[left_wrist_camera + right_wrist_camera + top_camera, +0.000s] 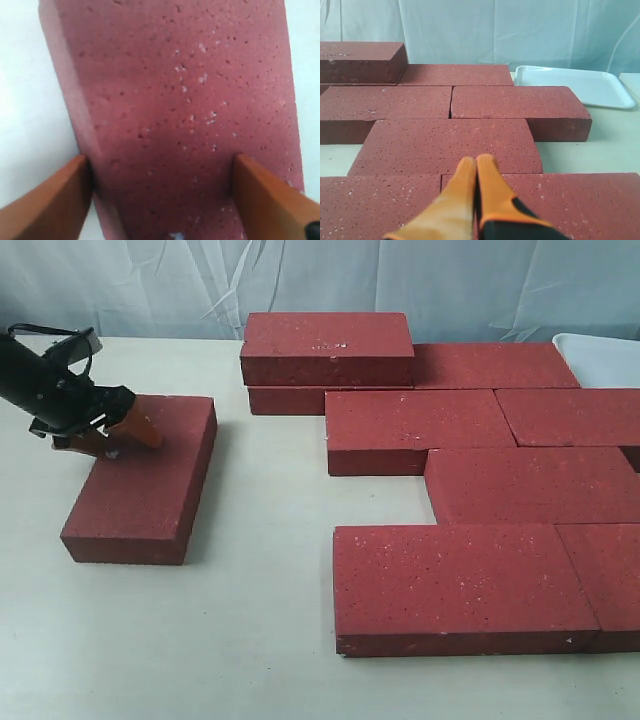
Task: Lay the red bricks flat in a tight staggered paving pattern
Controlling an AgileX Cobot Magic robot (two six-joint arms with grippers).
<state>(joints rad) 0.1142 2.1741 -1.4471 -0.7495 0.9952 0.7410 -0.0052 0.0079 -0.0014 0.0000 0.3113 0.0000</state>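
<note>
Pale table (250,660), loose brick (145,485) sits well left of the paved red bricks (480,475); left gripper (120,438) spread, straddling its end; right gripper (476,170) pressed together; I'd grip squarely, then slide it flush.

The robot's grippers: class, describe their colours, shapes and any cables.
Left gripper: black body with a black cable looping over it, ending in flat orange fingers. Right gripper: tapered orange fingers with rounded tips, black at the base.
</note>
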